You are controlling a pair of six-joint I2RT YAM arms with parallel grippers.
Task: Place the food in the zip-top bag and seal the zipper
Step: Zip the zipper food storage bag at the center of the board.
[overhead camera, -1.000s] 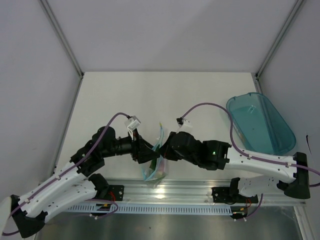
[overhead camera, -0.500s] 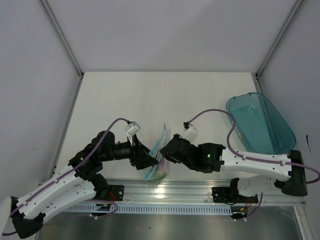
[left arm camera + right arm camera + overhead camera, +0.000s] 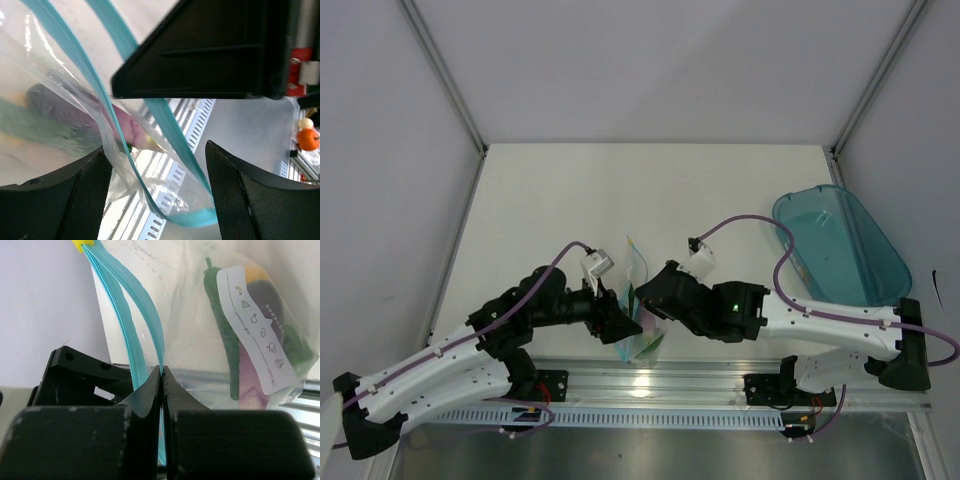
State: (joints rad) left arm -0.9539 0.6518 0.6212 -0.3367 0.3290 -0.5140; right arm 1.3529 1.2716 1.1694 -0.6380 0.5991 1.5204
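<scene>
Jaws of the right gripper are pressed flat together on the zipper, pinching the teal strip with no gap. Above that pinch the zipper's two tracks bow apart, meeting again at a yellow slider tab on the bag's top corner.

The left gripper is spread wide. The zip-top bag hangs loosely between its fingers, unclamped. A fold of film lies against one pad; contact with the other cannot be judged.

All the food shows inside the bag, toward its lower end: the green chili pepper, the dark eggplant and the yellow pepper behind a white printed label, plus a pale pink blur in the left wrist view that is probably the egg.

From above, a fingertip of the left gripper shows in front of the bag, and the left wrist view is half blocked by the right gripper's black body.

Both arms reach inward and low, their wrists meeting at the bag from either side. The teal tray sits well apart from the bag, on the right arm's side.
</scene>
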